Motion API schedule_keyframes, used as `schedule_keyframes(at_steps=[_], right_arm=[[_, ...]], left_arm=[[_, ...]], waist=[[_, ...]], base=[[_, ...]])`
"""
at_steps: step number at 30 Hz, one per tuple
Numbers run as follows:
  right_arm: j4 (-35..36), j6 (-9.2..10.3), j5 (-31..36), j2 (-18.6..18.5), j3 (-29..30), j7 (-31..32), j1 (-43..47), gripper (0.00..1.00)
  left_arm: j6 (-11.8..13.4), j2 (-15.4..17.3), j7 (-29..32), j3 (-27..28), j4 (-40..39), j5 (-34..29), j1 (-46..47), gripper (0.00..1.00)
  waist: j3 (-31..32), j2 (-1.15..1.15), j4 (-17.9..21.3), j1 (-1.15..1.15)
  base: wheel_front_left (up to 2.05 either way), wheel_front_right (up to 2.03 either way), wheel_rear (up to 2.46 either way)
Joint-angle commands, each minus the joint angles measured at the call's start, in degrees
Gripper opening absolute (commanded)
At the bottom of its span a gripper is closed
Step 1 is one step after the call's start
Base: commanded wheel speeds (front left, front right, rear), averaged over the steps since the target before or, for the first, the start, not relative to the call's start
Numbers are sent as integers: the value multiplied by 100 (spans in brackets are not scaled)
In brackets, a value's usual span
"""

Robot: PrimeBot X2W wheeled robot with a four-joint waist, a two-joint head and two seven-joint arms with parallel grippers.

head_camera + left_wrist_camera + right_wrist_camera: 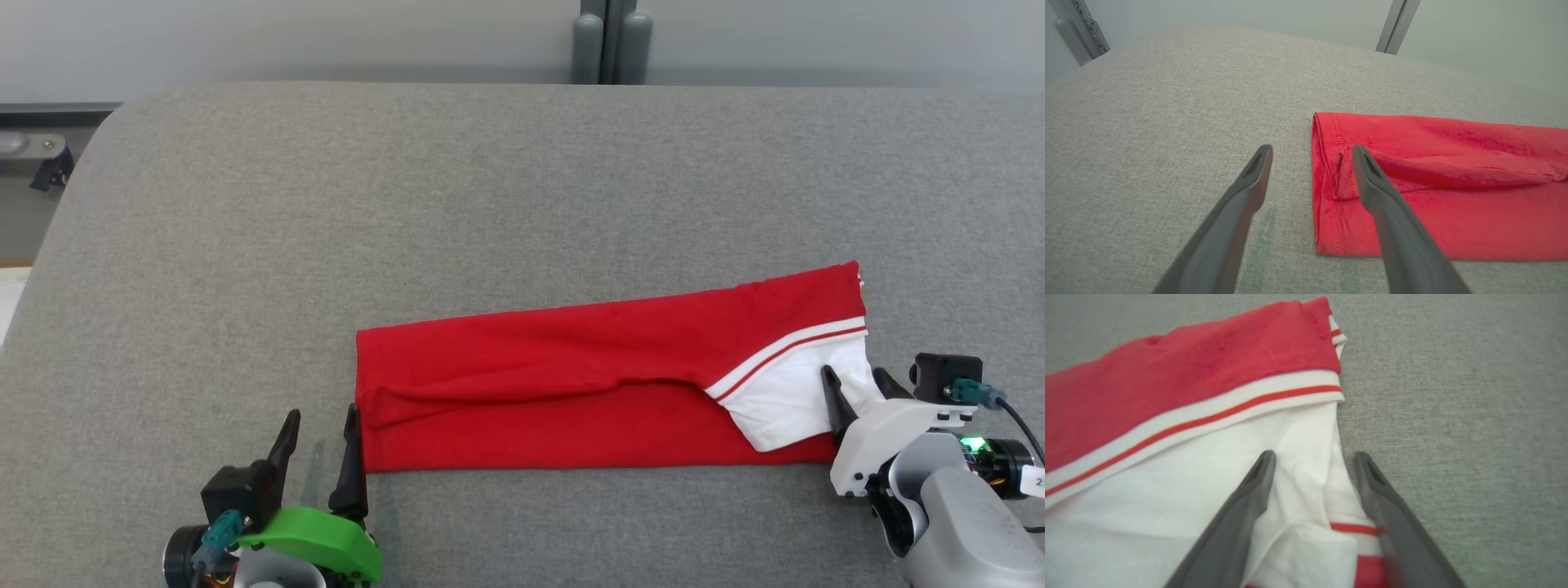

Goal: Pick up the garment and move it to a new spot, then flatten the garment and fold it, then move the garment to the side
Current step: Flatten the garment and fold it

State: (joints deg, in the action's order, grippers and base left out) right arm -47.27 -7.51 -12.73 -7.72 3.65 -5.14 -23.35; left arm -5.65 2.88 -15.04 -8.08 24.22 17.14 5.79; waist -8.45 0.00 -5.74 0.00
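A garment (571,367) is lying on the gray cloth-covered counter (490,204). It is folded into a long, narrow band that is running left to right across the near half of the surface, with its right end angling slightly away from the robot. Most of it is showing bright red. At the right end a white panel (784,408) is peeking out from under the red upper layer. A white trim (784,357) with a thin red stripe is crossing the band on a slant where red is meeting white. At the left end a stitched hem (1327,134) is lying doubled over on itself. A long crease is running along the middle of the band where the upper layer is overlapping the lower one. Elsewhere the cloth is lying fairly flat, with light wrinkles.

The left claw (322,412) is sitting at the garment's left end with its fingers spread wide, gripping nothing. One finger is hanging over bare counter and the other is reaching over the hem. The right claw (853,373) is sitting at the right end, also spread wide and pinching nothing. One finger is lying over the white panel and the other along its outer edge. The left fingertips are above the cloth, while whether the right ones are touching it cannot be told.
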Motion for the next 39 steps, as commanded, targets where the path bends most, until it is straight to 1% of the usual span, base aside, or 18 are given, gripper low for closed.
schedule_keyframes(at_steps=[1, 3, 7, 10, 12, 14, 17, 19, 21, 23, 27, 31, 36, 39], right_arm=[[-236, 6, -82, 62, -67, 59, 118, 0], [-339, 6, -119, 35, -66, 11, 152, 0], [-504, 17, -38, -346, 318, -562, 83, 0], [-399, 14, 97, -474, 643, -867, -47, 0], [-169, 9, 159, -436, 860, -970, -105, 0], [165, 9, 222, -341, 931, -1008, -43, 0], [874, 9, 223, -120, 861, -1004, 205, 0], [1359, 8, 114, 74, 617, -1005, 387, 0], [1688, 7, -9, 206, 206, -1006, 536, 0], [1912, 7, -163, 294, -312, -1007, 675, 0], [2130, 7, -538, 400, -1378, -916, 740, 0], [2111, 7, -875, 453, -2170, -789, 525, 0], [1777, 6, -1370, 468, -2972, -818, 122, 0], [1506, 6, -1693, 463, -3455, -875, -185, 0]], left_arm=[[51, 13, -15, -44, -9, 36, 74, 100], [67, 13, -15, -71, -12, 53, 57, 100], [89, 14, -15, -89, 4, 87, -38, 100], [107, 13, -15, -133, 2, 130, -59, 100], [110, 13, -15, -194, 8, 160, -73, 100], [126, 14, -15, -243, 26, 196, -105, 100], [162, 14, -15, -298, 40, 231, -174, 100], [179, 14, -15, -340, 60, 246, -227, 100], [197, 15, -15, -371, 69, 251, -244, 100], [208, 14, -15, -402, 84, 258, -260, 100], [207, 15, -15, -467, 112, 259, -268, 100], [198, 14, -15, -543, 119, 253, -234, 100], [201, 14, -14, -600, 187, 263, -174, 100], [159, 15, -14, -682, 247, 154, -45, 100]], waist=[[2, 0, -15, 0], [12, 0, 1, 0], [66, 0, 119, 0], [130, 0, 185, 0], [190, 0, 217, 0], [273, 0, 245, 0], [390, 0, 285, 0], [466, 0, 305, 0], [515, 0, 315, 0], [555, 0, 311, 0], [611, 0, 254, 0], [619, 0, 131, 0], [560, 0, -53, 0], [492, 0, -187, 0]], base=[[0, 0, 0], [0, 0, 0], [0, 0, 0], [0, 0, 0], [0, 0, 0], [0, 0, 0], [0, 0, 0], [0, 0, 0], [0, 0, 0], [0, 0, 0], [0, 0, 0], [0, 0, 0], [0, 0, 0], [0, 0, 0]])
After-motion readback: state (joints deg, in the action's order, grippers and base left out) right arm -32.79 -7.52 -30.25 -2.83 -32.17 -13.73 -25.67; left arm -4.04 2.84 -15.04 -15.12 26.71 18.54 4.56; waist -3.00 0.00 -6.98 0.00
